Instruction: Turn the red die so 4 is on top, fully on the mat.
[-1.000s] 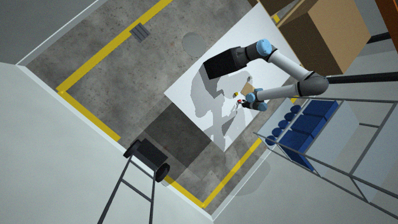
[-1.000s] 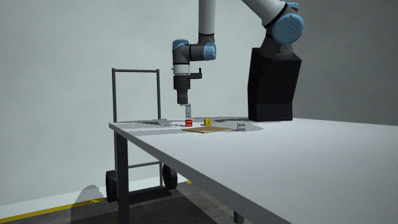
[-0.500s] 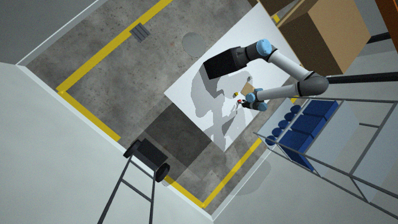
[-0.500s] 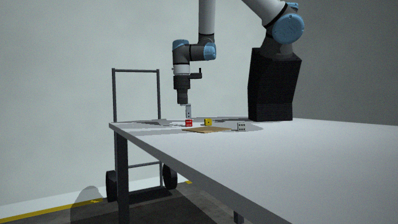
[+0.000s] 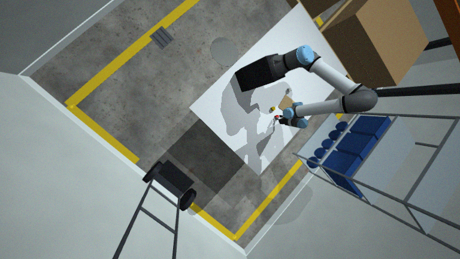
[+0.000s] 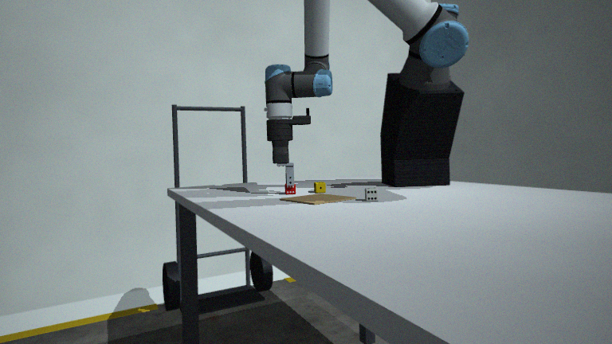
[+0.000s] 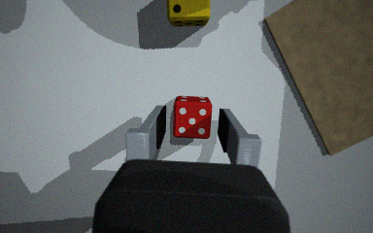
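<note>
The red die (image 7: 192, 116) lies on the white table with 5 on top, off the mat. It also shows in the side view (image 6: 290, 189) and the overhead view (image 5: 277, 116). My gripper (image 7: 191, 119) is open and straddles the die, one finger on each side with gaps to both. In the side view the gripper's fingers (image 6: 289, 177) reach down to the die. The brown mat (image 7: 322, 68) lies flat to the right of the die, also seen in the side view (image 6: 318, 198).
A yellow die (image 7: 188, 12) lies beyond the red one, also in the side view (image 6: 319, 186). A white die (image 6: 371, 193) lies at the mat's far side. The arm's black base (image 6: 419, 130) stands behind. The table's edge is near on the left.
</note>
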You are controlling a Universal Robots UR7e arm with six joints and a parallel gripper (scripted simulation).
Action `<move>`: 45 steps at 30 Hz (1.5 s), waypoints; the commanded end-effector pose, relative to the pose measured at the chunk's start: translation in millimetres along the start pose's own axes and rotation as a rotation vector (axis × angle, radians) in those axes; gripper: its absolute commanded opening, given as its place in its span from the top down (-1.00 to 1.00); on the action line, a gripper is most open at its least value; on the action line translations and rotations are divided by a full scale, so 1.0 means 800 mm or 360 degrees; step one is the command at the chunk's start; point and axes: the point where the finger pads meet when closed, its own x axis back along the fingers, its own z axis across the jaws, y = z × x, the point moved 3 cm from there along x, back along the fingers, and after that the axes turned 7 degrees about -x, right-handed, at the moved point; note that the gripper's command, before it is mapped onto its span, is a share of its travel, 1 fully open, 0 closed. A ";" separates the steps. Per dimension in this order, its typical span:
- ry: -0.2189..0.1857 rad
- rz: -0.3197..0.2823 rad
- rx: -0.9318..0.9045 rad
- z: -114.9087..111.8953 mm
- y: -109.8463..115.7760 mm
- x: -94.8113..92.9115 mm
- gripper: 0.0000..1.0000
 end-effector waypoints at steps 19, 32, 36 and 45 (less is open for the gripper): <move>0.0000 -0.0002 0.0000 0.000 0.001 -0.031 -0.74; 0.0000 -0.0002 0.0000 0.000 0.001 -0.031 -0.74; 0.0000 -0.0002 0.0000 0.000 0.001 -0.031 -0.74; 0.0000 -0.0002 0.0000 0.000 0.001 -0.031 -0.74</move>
